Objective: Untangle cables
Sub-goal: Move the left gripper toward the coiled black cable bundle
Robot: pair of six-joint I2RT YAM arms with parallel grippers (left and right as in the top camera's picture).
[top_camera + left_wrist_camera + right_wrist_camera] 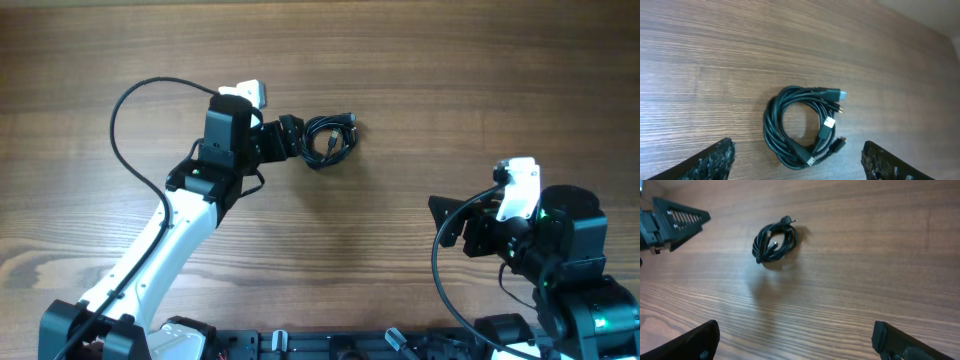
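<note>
cables (330, 138): upper centre of the overhead frame, lying in one bundle on the table (450, 70).
left gripper (290, 138): just left of the cables, upper centre-left.
right gripper (452, 222): lower right of the frame, well apart from the cables.

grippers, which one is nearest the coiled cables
The left gripper: it is open and the cables lie just ahead of it, in a tight coil. The right gripper, also open, sits well away with bare wood between.
</note>
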